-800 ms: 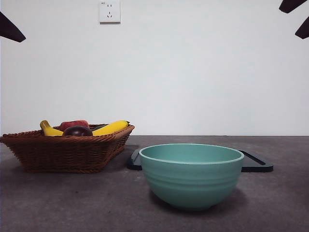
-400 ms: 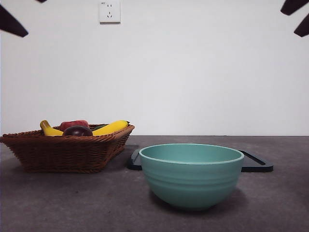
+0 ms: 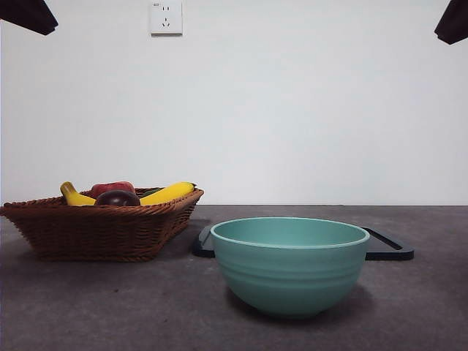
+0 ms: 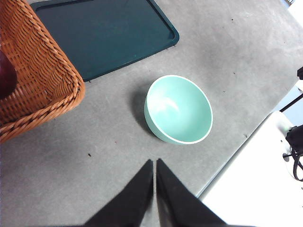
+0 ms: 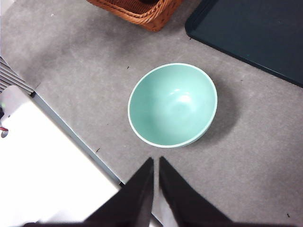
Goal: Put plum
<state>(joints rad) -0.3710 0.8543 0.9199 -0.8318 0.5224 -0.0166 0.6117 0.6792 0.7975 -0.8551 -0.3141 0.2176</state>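
At lower left of the front view we see the plum [image 3: 117,198] in the basket [image 3: 102,230] | left gripper [image 4: 155,163] fingers together, empty | right gripper [image 5: 155,161] fingers together, empty.

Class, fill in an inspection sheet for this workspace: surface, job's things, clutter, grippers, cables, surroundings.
Surface: grey table, a few small dark specks.
Job's things: plum in the wicker basket; green bowl empty, in front of the dark tray.
Clutter: two bananas and a red fruit in the basket.
Grippers: left gripper and right gripper both shut, empty, held high above the table.
Cables: black cable on a white surface off the table's edge.
Surroundings: white wall, socket.
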